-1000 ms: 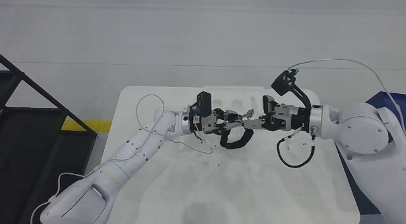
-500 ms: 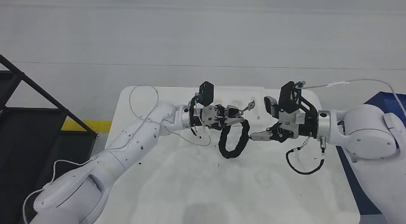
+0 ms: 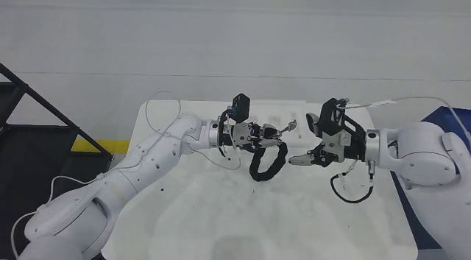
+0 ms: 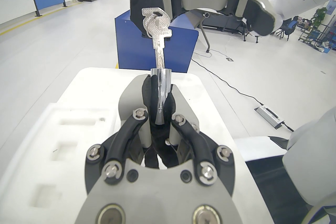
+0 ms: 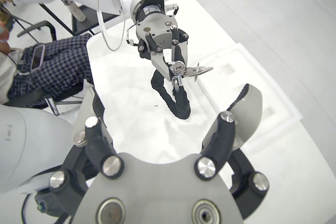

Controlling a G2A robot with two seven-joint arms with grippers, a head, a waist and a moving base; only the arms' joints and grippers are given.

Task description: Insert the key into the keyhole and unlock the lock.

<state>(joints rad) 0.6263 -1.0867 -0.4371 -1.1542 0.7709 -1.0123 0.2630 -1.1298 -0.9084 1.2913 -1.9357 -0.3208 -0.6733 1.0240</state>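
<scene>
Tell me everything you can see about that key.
The key is silvery metal with a flat, textured head and a narrow blade. The blade's tip stands straight in the end of the chrome lock, which the left gripper clamps. The open right gripper sits beyond the key, not touching it.

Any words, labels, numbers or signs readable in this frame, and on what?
Key: a textured pattern, no lettering that can be read.
Lock: none.
Partition wall: a brand mark, not quoted here.
Wrist sticker: too small to read.
</scene>
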